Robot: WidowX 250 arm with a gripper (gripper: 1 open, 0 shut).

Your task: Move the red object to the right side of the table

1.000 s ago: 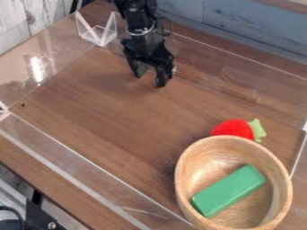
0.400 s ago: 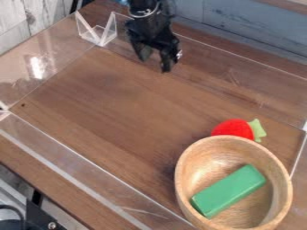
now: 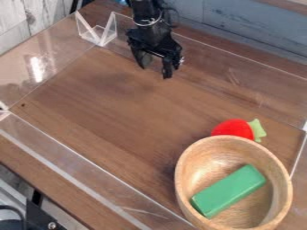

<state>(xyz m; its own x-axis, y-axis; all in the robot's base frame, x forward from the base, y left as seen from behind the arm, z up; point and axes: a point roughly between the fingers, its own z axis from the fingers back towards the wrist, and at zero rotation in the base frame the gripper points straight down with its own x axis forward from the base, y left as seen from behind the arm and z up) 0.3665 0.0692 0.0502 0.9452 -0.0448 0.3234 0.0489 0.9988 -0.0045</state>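
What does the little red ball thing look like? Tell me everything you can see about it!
The red object is a small, round, bright red toy fruit with a smooth look and a little yellow-green leaf tip poking out on its right. It sits on the dark wooden table, near the right edge, tucked just behind the rim of the round wooden bowl, which hides its lower part. Nothing is holding it; the gripper hangs open far away at the back.

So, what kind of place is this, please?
Probably a robot test bench, not a home. A wood-grain table is fenced by low clear acrylic walls, an open gripper hangs over it, and the props are toys: a red object and a wooden bowl.
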